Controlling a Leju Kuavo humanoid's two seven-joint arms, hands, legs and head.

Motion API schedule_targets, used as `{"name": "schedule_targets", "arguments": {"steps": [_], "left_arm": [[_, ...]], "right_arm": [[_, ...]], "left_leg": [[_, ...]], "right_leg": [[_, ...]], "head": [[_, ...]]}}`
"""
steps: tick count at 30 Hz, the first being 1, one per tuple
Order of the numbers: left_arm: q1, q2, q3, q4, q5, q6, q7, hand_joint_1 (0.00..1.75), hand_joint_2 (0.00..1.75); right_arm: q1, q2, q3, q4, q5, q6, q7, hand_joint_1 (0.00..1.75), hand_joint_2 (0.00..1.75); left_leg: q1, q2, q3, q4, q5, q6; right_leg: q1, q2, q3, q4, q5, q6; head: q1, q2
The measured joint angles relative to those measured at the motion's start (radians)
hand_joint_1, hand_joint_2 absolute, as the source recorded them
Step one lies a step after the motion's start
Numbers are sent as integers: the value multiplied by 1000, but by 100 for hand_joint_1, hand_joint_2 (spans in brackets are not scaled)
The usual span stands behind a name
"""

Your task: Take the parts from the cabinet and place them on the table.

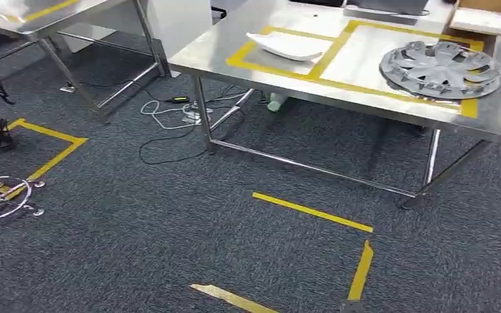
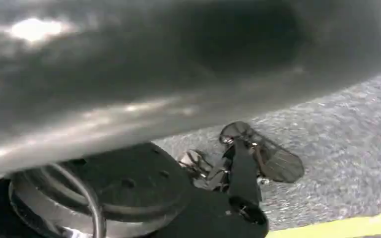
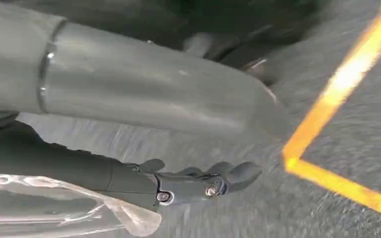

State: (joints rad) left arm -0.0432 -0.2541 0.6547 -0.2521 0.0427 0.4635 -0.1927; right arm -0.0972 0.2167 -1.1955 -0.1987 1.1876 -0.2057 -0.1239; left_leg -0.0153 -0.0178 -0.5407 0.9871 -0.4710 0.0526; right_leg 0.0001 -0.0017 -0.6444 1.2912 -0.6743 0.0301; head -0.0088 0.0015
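My right hand (image 3: 198, 183) hangs over carpet (image 3: 357, 124), fingers stretched out, gripping nothing; left hand's state I cannot tell.

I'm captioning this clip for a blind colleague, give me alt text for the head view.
A steel table marked with yellow tape holds a white tray in one taped box and a grey hubcap in the next. Beneath it, cables lie on dark carpet with more yellow tape lines; a second table stands further left.

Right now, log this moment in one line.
table: wheel cover, white part | right hand: holds nothing | left hand: unclear
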Motion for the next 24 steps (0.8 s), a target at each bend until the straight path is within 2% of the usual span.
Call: {"name": "schedule_targets", "arguments": {"steps": [1, 2, 3, 4, 5, 6, 8, 9, 10, 11, 12, 13, 14, 15, 16, 17, 18, 19, 20, 21, 22, 24], "left_arm": [[1, -1, 19, 1, 0, 1, 0, 0, 0], [1, -2, 33, 2, 1, 1, 0, 0, 175], [1, -3, 44, 3, -4, 0, 3, 0, 175], [-1, -3, 48, 3, -19, -2, 10, 0, 175], [-3, -3, 48, 5, -51, -10, 32, 0, 175], [-6, -3, 46, 9, -78, -21, 57, 0, 175], [-9, 0, 40, 11, -120, -66, 89, 0, 175], [-5, 3, 32, 11, -138, -93, 79, 0, 175], [-3, 13, 22, 11, -152, -119, 53, 0, 175], [-3, 17, 16, 12, -159, -134, 29, 0, 175], [-6, 23, 13, 12, -160, -142, 13, 0, 175], [-11, 27, 12, 12, -162, -147, 8, 0, 175], [-14, 30, 10, 12, -162, -150, 4, 0, 175], [-15, 34, 6, 12, -162, -158, -9, 0, 175], [-11, 36, 3, 12, -162, -173, -33, 0, 175], [-8, 40, -1, 12, -164, -194, -67, 0, 175], [-8, 43, -5, 12, -178, -223, -114, 0, 175], [-10, 47, -14, 12, -203, -245, -154, 0, 175], [-17, 50, -27, 12, -234, -254, -182, 0, 175], [-30, 50, -47, 12, -270, -258, -207, 0, 175], [-41, 50, -67, 12, -299, -263, -223, 0, 175], [-43, 52, -97, 13, -332, -275, -229, 0, 175]], "right_arm": [[4, -1, 11, 0, 9, -3, 6, 0, 0], [4, -1, 16, 0, 17, -5, 11, 0, 0], [5, -1, 24, 0, 29, -4, 17, 0, 0], [5, -1, 32, 0, 31, -1, 20, 0, 0], [4, -1, 39, 0, 12, 5, 6, 0, 0], [3, -1, 40, 0, -14, 8, -25, 0, 0], [-3, -2, 34, 0, -71, 20, -123, 0, 0], [-8, -5, 32, -1, -68, 30, -173, 0, 0], [-15, -5, 33, -1, -57, 44, -197, 0, 0], [-26, -10, 35, -3, -49, 54, -198, 0, 0], [-32, -11, 36, -3, -45, 62, -198, 0, 0], [-32, -15, 37, -4, -45, 66, -197, 0, 0], [-29, -18, 38, -4, -44, 69, -197, 0, 0], [-25, -20, 38, -5, -45, 68, -192, 0, 0], [-24, -23, 38, -6, -50, 63, -177, 0, 0], [-22, -26, 38, -6, -57, 55, -156, 0, 0], [-19, -28, 38, -6, -62, 45, -129, 0, 0], [-16, -32, 35, -6, -69, 39, -108, 0, 0], [-13, -34, 32, -6, -78, 37, -93, 0, 0], [-8, -37, 27, -7, -89, 32, -76, 0, 0], [-6, -37, 22, -8, -98, 25, -56, 0, 0], [-5, -30, 12, -7, -105, 8, -5, 0, 0]], "left_leg": [[0, -10, -4, 3, 3, -1], [0, -19, -8, 6, 4, -3], [0, -30, -11, 10, 6, -5], [0, -41, -13, 15, 7, -6], [0, -49, -18, 21, 8, -8], [-6, -57, -28, 30, 9, -14], [-1, -75, -42, 33, 17, -24], [1, -85, -46, 32, 25, -32], [0, -93, -52, 35, 27, -37], [1, -53, -59, 51, 8, -41], [3, -24, -76, 95, -27, -48], [7, -8, -105, 168, -70, -56], [11, -2, -138, 251, -111, -63], [16, 1, -162, 315, -136, -68], [21, 4, -167, 342, -140, -72], [26, 5, -151, 322, -120, -76], [30, 11, -113, 257, -81, -78], [33, 26, -59, 160, -37, -79], [34, 60, -13, 74, -6, -79], [19, 91, 0, 44, -26, -77], [18, 86, -5, 32, -25, -62], [12, 70, -18, 36, -24, -50]], "right_leg": [[-1, 0, 1, -3, 17, 0], [-1, 0, 21, -45, 51, 0], [-3, 2, 62, -123, 98, 0], [-6, 16, 111, -217, 142, -1], [-10, 56, 140, -276, 139, -2], [-12, 89, 145, -293, 129, 2], [-11, 71, 147, -287, 133, -5], [-9, 62, 145, -286, 138, -11], [-15, 48, 142, -292, 148, -19], [-17, 35, 141, -296, 153, -25], [-16, 23, 138, -296, 155, -29], [-15, 5, 136, -296, 156, -29], [-15, -15, 135, -296, 156, -29], [-15, -32, 131, -295, 156, -29], [-15, -47, 129, -295, 156, -28], [-15, -61, 128, -295, 156, -28], [-15, -74, 128, -294, 157, -26], [-15, -87, 130, -294, 157, -24], [-15, -98, 132, -294, 156, -21], [-9, -111, 129, -293, 155, -12], [-7, -121, 124, -289, 155, -6], [-10, -139, 126, -294, 159, 4]], "head": [[-1, 0], [0, 0], [-1, 0], [0, 0], [-1, 0], [0, 0], [0, 0], [-2, 0], [0, 0], [-4, 0], [-10, 0], [-10, 0], [-9, 0], [-10, 0], [-10, 0], [-10, 0], [-10, 0], [-9, 0], [-10, 0], [-10, 0], [-8, 0], [-8, 0]]}}
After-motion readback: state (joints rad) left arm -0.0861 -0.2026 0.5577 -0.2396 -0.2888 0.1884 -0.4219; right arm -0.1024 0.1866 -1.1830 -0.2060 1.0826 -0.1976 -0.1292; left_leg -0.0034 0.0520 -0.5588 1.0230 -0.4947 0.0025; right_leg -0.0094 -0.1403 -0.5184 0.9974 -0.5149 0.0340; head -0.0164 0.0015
